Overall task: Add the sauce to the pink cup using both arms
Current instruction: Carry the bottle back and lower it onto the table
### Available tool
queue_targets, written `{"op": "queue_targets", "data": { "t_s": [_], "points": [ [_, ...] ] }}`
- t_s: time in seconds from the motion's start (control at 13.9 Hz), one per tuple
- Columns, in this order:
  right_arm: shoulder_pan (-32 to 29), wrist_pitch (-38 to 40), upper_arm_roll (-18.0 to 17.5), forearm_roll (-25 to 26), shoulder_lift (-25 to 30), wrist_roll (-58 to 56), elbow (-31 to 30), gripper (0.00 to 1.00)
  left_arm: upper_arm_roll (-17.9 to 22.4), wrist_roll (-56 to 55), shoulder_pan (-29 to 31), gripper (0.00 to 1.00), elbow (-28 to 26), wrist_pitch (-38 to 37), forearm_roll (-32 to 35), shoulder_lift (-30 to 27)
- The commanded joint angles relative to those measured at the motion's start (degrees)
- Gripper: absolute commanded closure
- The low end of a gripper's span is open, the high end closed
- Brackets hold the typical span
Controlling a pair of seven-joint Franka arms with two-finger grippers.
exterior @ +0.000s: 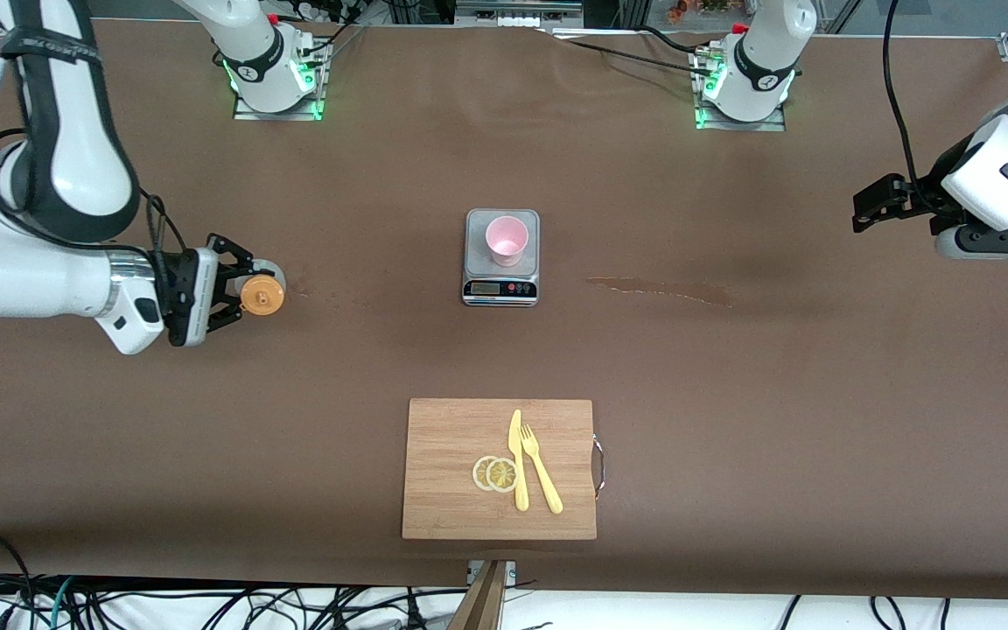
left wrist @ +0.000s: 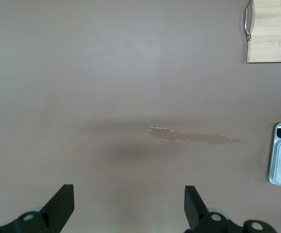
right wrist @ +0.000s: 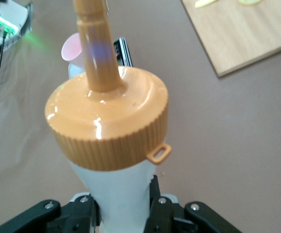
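Sauce streak (exterior: 661,290) stains brown table (exterior: 294,437) beside scale (exterior: 501,255) bearing pink cup (exterior: 506,240).

High front camera facing robots, both wrist cameras look tableward, all share scale (exterior: 501,259).

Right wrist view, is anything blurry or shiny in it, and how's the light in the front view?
Right wrist view: the orange cap shows wet glare and its nozzle is soft, too close. Front view: even light, green glow at both arm bases.
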State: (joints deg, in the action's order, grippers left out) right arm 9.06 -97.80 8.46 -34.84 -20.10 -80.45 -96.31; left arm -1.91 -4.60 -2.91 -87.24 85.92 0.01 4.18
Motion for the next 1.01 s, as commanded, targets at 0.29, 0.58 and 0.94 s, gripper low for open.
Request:
{"op": "queue_targets", "data": {
  "t_s": [0.29, 0.58, 0.94],
  "points": [
    [-8.87, -7.14, -1.42, -7.79, -0.28, -28.23, -12.93, 0.71, -0.29, -0.58, 0.18, 0.0, 1.89, -1.19, 1.31, 0.83],
    [-10.81, -11.26, -1.42, -9.37, -1.42, -39.75, -17.5, 0.71, -0.29, -0.58, 0.27, 0.0, 1.89, -1.19, 1.22, 0.83],
    [-10.99, -11.8, -1.51, -16.56, -7.05, -49.7, -17.68, 0.67, -0.29, -0.58, 0.18, 0.0, 1.89, -1.19, 1.22, 0.83]
  ]
}}
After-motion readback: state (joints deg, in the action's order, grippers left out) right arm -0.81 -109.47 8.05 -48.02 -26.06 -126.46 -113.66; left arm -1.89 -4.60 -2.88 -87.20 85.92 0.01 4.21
